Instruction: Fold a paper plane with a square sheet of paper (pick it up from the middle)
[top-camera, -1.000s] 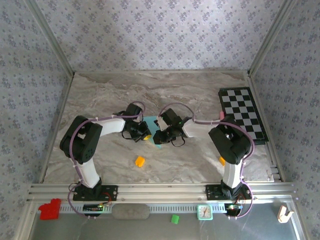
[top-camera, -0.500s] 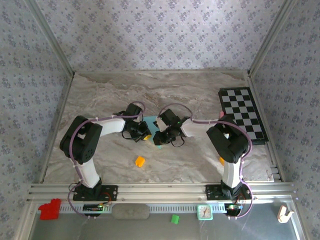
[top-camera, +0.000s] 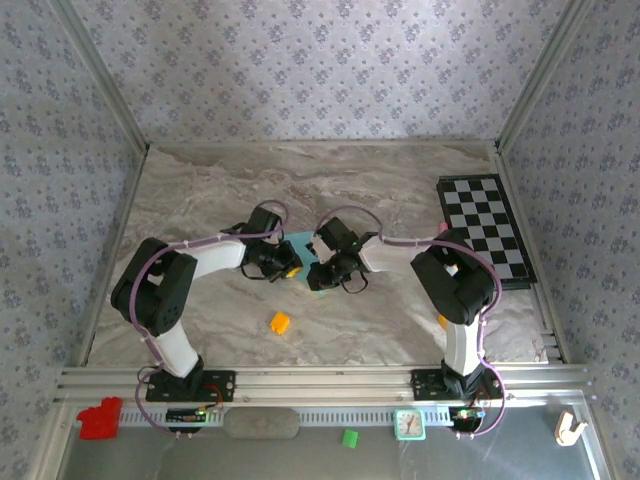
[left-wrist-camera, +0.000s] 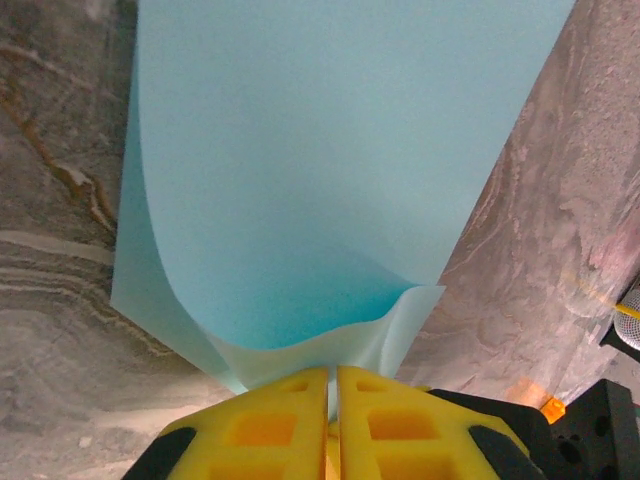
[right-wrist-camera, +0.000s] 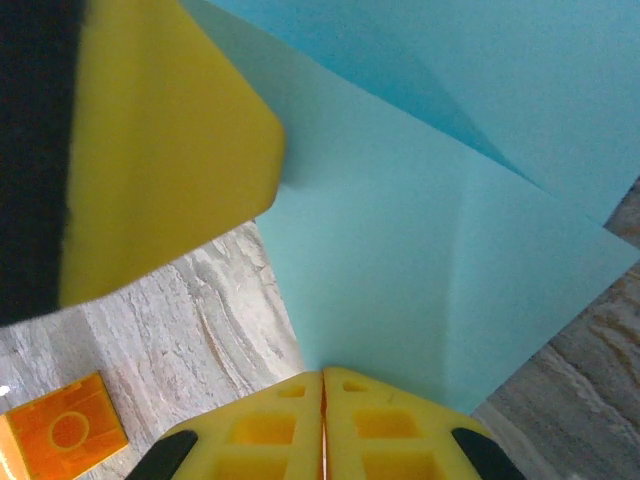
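Over the last second the left arm (top-camera: 165, 290) had swung its elbow a little outward, toward the left edge of the table (top-camera: 200, 190), while the left gripper (left-wrist-camera: 332, 395) stayed near the middle. Its yellow fingers were clenched on the near edge of the square sheet of paper (left-wrist-camera: 330, 150), which curled upward from the pinch and seemed lifted off the marble there.

Just to the right, the right gripper (right-wrist-camera: 322, 395) had stayed almost still. Its fingers were also pressed together on an edge of the same sheet, and a fold line ran across the paper in front of it. Seen from above, the 2 grippers stood close together, with the sheet between them and partly under them. This probably meant that a fold was being shaped while both held the paper, and the plane was far from ready.

For moving, the left side and the far half of the table were free. 1 orange cube (top-camera: 280, 322) lay near, on the robot's side of the grippers but apart from the sheet. The checkered board (top-camera: 487, 230) lay well apart at the right edge.
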